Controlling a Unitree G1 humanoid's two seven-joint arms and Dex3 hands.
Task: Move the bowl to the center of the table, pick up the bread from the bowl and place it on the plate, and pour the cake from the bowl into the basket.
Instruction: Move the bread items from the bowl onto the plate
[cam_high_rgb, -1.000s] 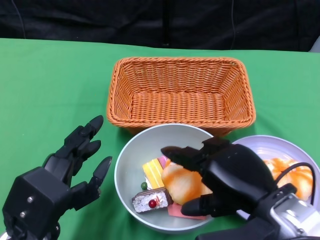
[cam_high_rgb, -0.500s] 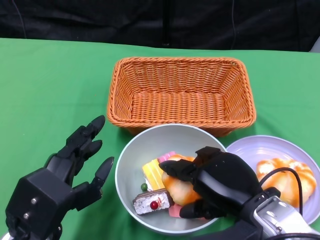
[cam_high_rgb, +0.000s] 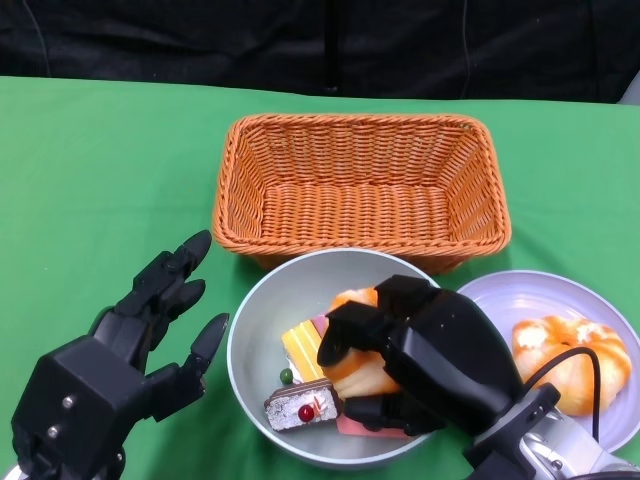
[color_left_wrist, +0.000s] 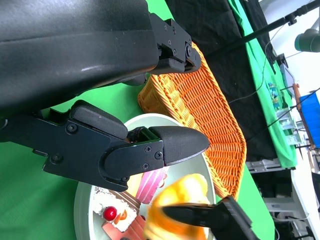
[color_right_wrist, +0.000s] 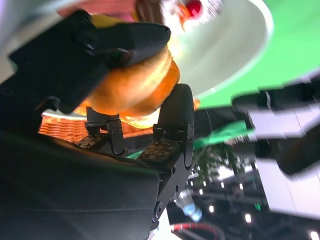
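In the grey bowl (cam_high_rgb: 250, 335) near the front of the green tabletop (cam_high_rgb: 90, 180), the right hand (cam_high_rgb: 420, 350) has its fingers (color_right_wrist: 135, 40) closed around the orange-glazed bread (cam_high_rgb: 355, 365), thumb under and the rest over the top, as the right wrist view shows plainly. The left hand (cam_high_rgb: 120, 340) rests just beside the bowl's rim with its fingers spread and nothing in them.

The step in hand looks like lifting this bread out and carrying it to the plate. To do it well, the hand should rise straight up until it clears the rim before it swings toward the lilac plate (cam_high_rgb: 500, 295), so the bowl is not dragged or tipped. The cake pieces (cam_high_rgb: 300, 400) lie touching or just beside the bread; a slow lift would keep them from being flicked out. The grip seems to squeeze the soft bread a little, so no more pressure is needed. On the plate another bread (cam_high_rgb: 565, 350) already sits toward the far right side, so this one is best set on the bare part nearer the bowl.

The bread is round, golden orange with a paler underside, and glossy. Whether it has left the bowl's floor yet is hard to judge, since the hand hides its base. The wicker basket (cam_high_rgb: 360, 180) stands behind the bowl.
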